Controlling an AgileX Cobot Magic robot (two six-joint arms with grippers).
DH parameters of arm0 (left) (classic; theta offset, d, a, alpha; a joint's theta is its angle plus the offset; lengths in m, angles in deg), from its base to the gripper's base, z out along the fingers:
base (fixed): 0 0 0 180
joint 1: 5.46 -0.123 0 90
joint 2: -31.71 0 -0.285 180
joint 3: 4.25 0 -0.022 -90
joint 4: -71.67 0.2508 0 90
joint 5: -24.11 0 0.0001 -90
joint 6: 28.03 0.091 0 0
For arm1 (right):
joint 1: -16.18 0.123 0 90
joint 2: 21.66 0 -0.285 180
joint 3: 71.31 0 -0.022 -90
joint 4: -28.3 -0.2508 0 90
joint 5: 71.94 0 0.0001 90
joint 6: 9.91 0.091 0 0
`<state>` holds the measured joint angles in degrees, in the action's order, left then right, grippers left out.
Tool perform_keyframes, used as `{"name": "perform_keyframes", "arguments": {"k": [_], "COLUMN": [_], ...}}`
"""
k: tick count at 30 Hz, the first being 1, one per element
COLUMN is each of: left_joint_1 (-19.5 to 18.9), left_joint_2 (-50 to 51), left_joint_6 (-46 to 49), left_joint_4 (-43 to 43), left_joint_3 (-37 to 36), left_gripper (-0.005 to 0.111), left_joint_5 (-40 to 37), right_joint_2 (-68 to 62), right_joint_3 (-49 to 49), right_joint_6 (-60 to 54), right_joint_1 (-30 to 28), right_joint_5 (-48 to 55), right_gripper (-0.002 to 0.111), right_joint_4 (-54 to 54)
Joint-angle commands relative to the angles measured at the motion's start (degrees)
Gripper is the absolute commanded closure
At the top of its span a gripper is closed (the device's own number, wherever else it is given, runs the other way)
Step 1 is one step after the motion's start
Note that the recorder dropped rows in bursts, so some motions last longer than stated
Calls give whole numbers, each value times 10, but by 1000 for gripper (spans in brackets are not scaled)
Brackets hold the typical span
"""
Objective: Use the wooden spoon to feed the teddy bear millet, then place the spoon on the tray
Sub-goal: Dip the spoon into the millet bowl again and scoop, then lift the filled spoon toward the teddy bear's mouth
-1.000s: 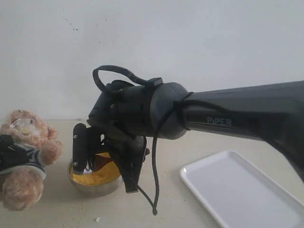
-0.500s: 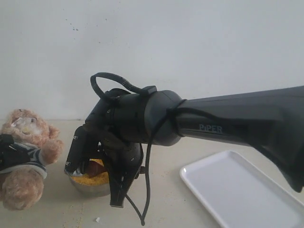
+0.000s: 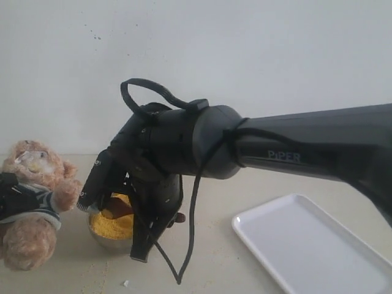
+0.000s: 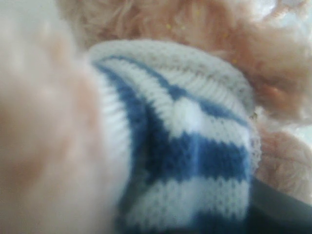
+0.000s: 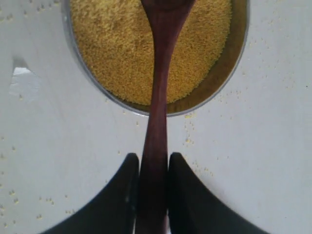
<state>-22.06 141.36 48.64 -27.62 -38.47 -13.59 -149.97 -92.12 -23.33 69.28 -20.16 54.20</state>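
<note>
Your right gripper is clamped on the slim reddish-brown wooden spoon. Its oval head is over the yellow millet in the round steel bowl near the worktop's left end. The long axis is roughly level, tip toward the fuzzy striped-shirt teddy bear. Feeding and the flat white tray are yet to come. At the bear, your left gripper doesn't show its jaws, so I can't tell their state.

A fuzzy light-brown teddy bear in a navy-and-white striped shirt sits at 9 o'clock from the fine yellow-orange millet, which fills a round steel bowl. The slim reddish-brown wooden spoon, clamped by its handle, reaches over the grains. The flat white rectangular tray lies at 4 o'clock from them.
</note>
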Motion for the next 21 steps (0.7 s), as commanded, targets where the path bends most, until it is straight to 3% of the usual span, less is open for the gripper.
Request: {"name": "perform_keyframes", "arguments": {"k": [1, 6, 14, 21], "left_joint_1": [-2, -2, -2, -2], "left_joint_2": [-1, -1, -1, -1], "left_joint_6": [3, 3, 3, -17], "left_joint_4": [-7, -7, 10, 29], "left_joint_3": [3, 3, -1, -18], "left_gripper": [103, 103, 103, 103], "left_joint_5": [-11, -18, -68, -150], "right_joint_2": [23, 26, 26, 26], "right_joint_3": [-4, -4, -4, -4], "right_joint_6": [13, 24, -25, -63], "right_joint_1": [-11, -42, -130, -169], "right_joint_5": [3, -2, 3, 52], "right_gripper": [108, 108, 108, 108], "right_joint_4": [-2, -53, -292, -423]}}
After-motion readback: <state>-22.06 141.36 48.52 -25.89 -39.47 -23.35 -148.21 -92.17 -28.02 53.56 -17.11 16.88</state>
